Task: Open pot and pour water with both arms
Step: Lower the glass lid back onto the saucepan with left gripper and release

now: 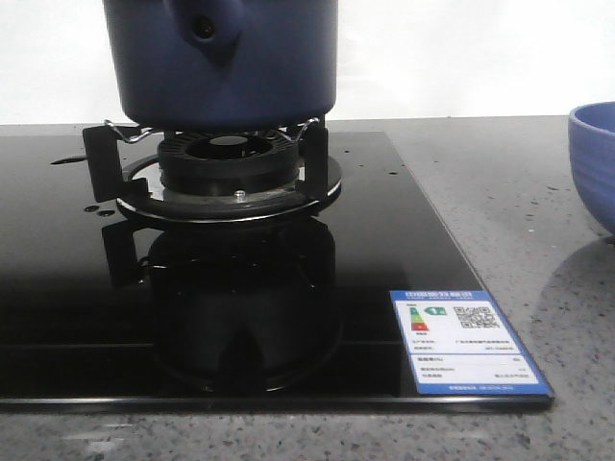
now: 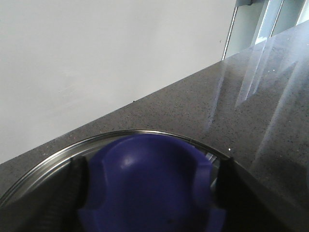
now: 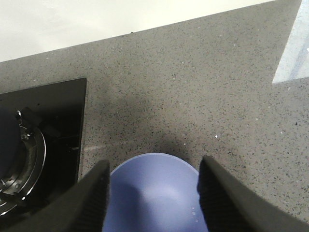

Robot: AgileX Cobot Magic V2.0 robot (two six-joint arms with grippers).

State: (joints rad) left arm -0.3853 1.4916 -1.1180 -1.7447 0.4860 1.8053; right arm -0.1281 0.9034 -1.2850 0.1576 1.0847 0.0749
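Sitting on the black glass gas hob's point(image 1: 240, 317) burner stand is the large dark navy-blue cylindrical pot point(image 1: 221, 58). Right of the hob stands a light blue bowl point(image 1: 596, 158), under the wide-spread right gripper point(image 3: 153, 193). The left gripper point(image 2: 152, 193) clasps a blue knob point(image 2: 149, 188).

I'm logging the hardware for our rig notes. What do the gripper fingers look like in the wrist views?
Only the fingers show. The left gripper has dark, matte fingers, blurred at the frame's lower corners. The right gripper has two broad, dark grey to black fingers with rounded tips. No cables, markings or arm links are visible.
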